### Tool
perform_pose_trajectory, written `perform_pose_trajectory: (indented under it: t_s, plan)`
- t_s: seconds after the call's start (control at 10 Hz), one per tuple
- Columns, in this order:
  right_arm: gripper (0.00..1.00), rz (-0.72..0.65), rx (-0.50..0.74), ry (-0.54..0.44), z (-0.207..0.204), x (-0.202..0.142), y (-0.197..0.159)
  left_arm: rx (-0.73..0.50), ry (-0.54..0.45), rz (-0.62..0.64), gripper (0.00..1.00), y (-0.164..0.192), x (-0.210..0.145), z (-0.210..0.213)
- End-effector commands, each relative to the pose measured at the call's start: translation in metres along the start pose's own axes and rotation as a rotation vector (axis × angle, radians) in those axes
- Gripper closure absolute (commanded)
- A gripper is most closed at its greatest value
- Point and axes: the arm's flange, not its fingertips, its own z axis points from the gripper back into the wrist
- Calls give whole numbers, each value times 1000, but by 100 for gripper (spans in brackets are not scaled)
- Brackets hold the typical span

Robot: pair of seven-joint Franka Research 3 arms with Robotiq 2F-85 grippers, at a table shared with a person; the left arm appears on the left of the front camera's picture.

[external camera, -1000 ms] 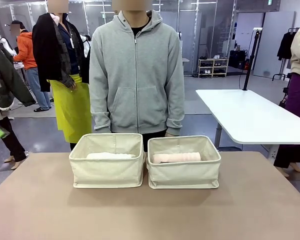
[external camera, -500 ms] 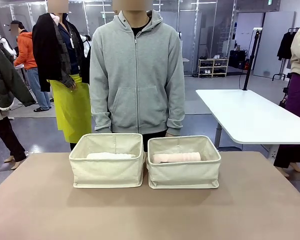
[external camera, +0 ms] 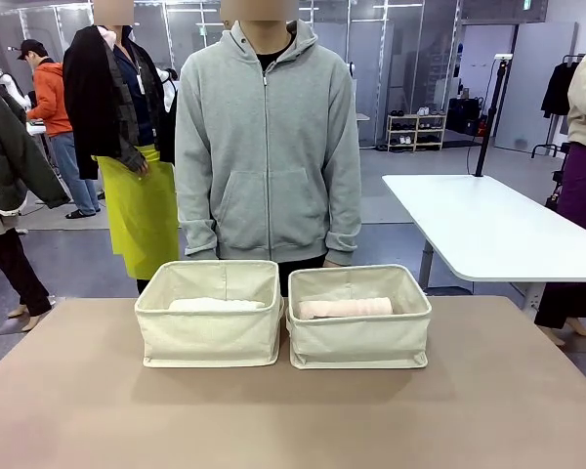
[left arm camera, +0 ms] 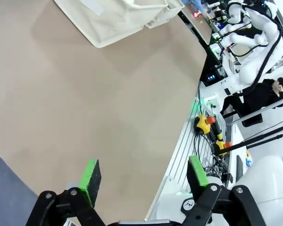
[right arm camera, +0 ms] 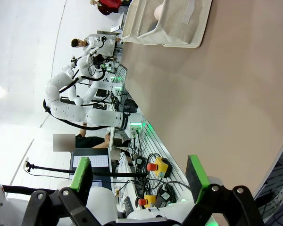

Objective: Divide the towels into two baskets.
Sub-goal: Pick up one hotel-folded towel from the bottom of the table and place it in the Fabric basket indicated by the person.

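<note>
Standing side by side near the far edge of the tan counter (external camera: 293, 410) are the two cream baskets, their inner walls almost touching. Taking the left basket (external camera: 211, 337) as the landmark: a white towel (external camera: 217, 305) lies inside it, lengthwise along its back wall, only its top showing over the rim. Immediately to the right of the left basket sits the right basket (external camera: 359, 342), with a pale pink towel (external camera: 345, 308) rolled and lying across its inside. Whether other towels lie beneath these two cannot be told. Directly behind the left basket, at the counter's far side, stands a person in a grey hoodie (external camera: 268, 147), arms hanging down.

The left pincer (left arm camera: 144, 176) hangs over the counter's near edge, well apart from the left basket, jaws spread wide with nothing between the green pads (left arm camera: 90, 175). The right pincer (right arm camera: 139, 176) is likewise held wide and empty, its pads (right arm camera: 196, 172) bare, with a cream basket (right arm camera: 167, 23) far off at the top of its wrist view.
</note>
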Motion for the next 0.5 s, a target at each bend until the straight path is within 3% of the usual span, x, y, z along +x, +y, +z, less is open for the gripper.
perform_pose_trajectory:
  t_s: [0.0, 0.4]
  plan:
    - [0, -2, -4, -3, -3, -2, 3, -6, -7, -15, 7, -14, -4, 4]
    - [0, -2, -4, -3, -3, -2, 3, -6, -7, -15, 7, -14, -4, 4]
